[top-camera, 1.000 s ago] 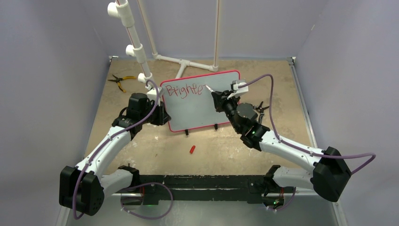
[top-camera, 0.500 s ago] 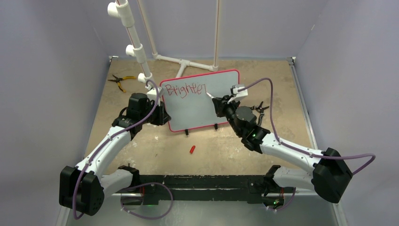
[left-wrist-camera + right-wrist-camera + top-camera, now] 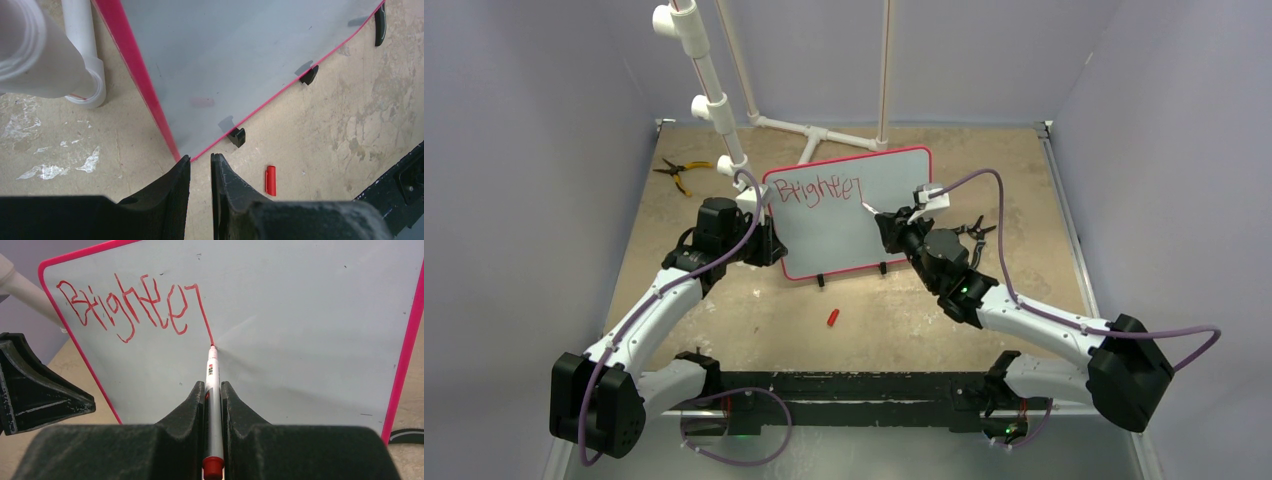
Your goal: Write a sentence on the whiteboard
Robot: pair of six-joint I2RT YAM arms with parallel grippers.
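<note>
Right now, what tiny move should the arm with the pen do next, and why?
Probably lift the marker straight off the whiteboard. The right gripper holds the tip pressed at the bottom of a long stroke that ends lower than the neighbouring red letters, so dragging further would only stretch that line.

Tan, scuffed tabletop (image 3: 874, 330) under my arms. Whiteboard (image 3: 844, 235) stands mid-table on two black feet (image 3: 821, 281). Red cap (image 3: 832, 318) lies near, in front of whiteboard, clear of feet. Yellow-handled pliers (image 3: 676, 172) lie behind-left of whiteboard, well apart. White pipe stand (image 3: 819, 135) rests just behind whiteboard. Small dark tool (image 3: 979, 228), kind unclear, lies just right of whiteboard. Black rail (image 3: 854, 385) runs along near edge, well in front of whiteboard.
</note>
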